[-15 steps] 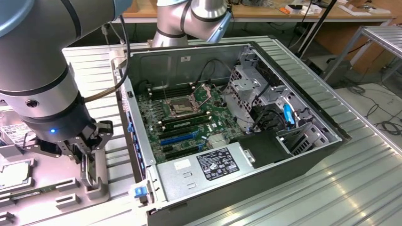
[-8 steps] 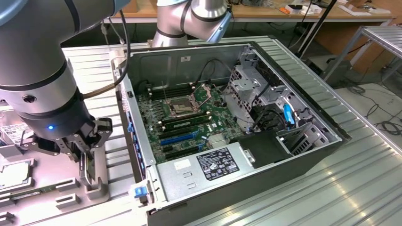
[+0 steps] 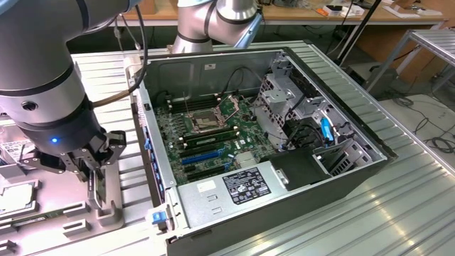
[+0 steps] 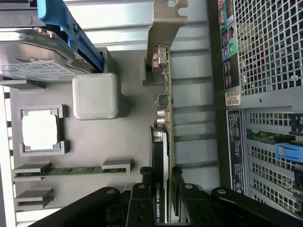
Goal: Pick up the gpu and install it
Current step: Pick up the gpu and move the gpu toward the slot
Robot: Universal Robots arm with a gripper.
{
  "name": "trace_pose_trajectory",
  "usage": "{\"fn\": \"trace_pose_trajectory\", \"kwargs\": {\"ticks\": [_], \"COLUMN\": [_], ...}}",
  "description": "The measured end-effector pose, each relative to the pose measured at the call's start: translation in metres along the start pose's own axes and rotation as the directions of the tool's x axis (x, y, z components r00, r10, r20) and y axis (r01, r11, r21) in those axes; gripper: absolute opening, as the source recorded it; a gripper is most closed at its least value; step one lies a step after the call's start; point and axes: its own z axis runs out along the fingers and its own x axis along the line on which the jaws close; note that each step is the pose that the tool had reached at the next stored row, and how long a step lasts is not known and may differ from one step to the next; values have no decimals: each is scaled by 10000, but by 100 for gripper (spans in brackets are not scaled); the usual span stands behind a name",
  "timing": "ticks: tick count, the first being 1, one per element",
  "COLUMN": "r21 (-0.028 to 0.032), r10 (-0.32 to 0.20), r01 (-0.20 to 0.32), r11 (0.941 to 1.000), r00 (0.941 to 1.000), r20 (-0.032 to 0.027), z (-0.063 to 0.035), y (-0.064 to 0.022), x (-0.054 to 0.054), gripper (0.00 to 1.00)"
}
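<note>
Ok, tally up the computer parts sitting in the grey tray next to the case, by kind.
gpu: 1
hard drive: 1
processor chip: 1
memory stick: 1
Total: 4

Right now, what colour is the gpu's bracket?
Silvery grey; bracket of the gpu, best in the wrist view.

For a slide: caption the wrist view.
Hand gripping the upright gpu in its gray tray, computer case alongside.
</note>
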Motion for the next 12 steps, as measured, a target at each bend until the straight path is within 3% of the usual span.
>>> {"fn": "trace_pose_trajectory", "kwargs": {"ticks": [12], "r21": [5], "r10": [3], "r01": [-3], "r11": [10000], "r00": [10000], "r20": [-59], "z": [-76], "y": [4], "x": [-3], "gripper": [27]}}
